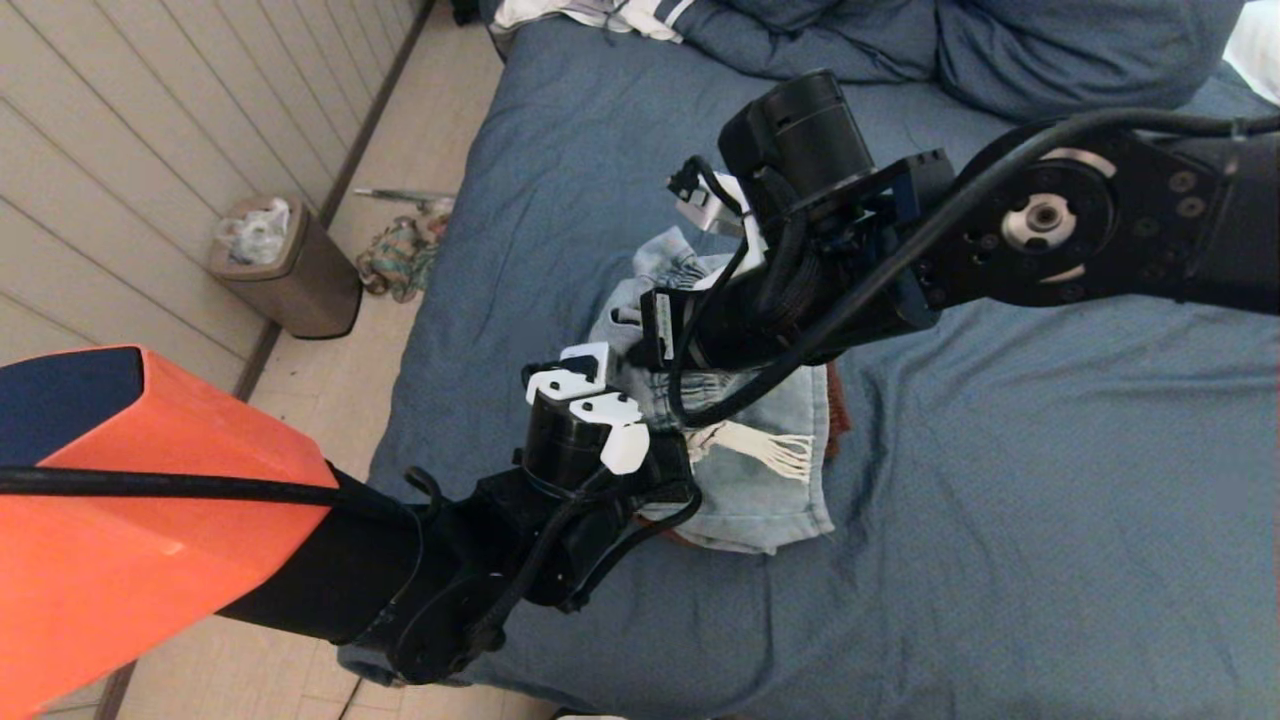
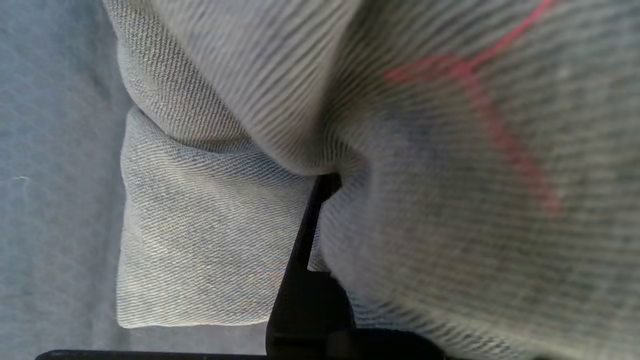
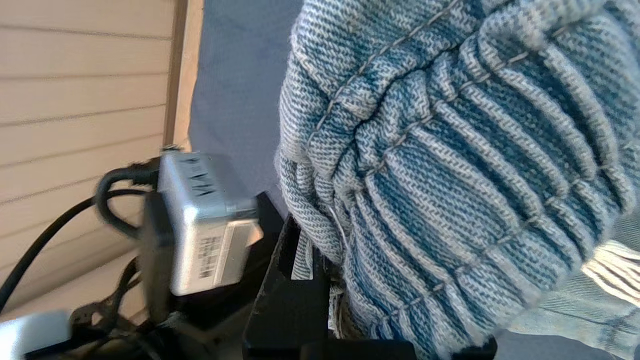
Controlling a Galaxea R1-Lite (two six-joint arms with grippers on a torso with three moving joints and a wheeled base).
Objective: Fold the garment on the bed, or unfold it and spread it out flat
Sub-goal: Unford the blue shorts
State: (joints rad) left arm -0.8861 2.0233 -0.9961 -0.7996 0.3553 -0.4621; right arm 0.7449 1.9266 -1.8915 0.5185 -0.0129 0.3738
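Observation:
A light blue denim garment [image 1: 760, 480] with a white frayed fringe lies bunched in the middle of the bed [image 1: 1000, 450], which has a wrinkled slate-blue cover. My left gripper [image 1: 650, 450] comes in from the lower left at the garment's near left edge. In the left wrist view it [image 2: 340, 195] is shut on a fold of the garment [image 2: 210, 240]; one black finger [image 2: 305, 235] shows and cloth hides the other. My right gripper [image 1: 640, 330] reaches in from the right at the garment's far left part. It [image 3: 320, 260] is shut on the gathered waistband [image 3: 450, 175].
A bunched blue duvet and pillows [image 1: 950, 40] lie at the head of the bed, with white clothing [image 1: 600, 15] beside them. On the floor to the left stand a brown bin [image 1: 290, 265] and a heap of cloth [image 1: 400, 255]. A reddish edge [image 1: 836, 400] shows under the garment.

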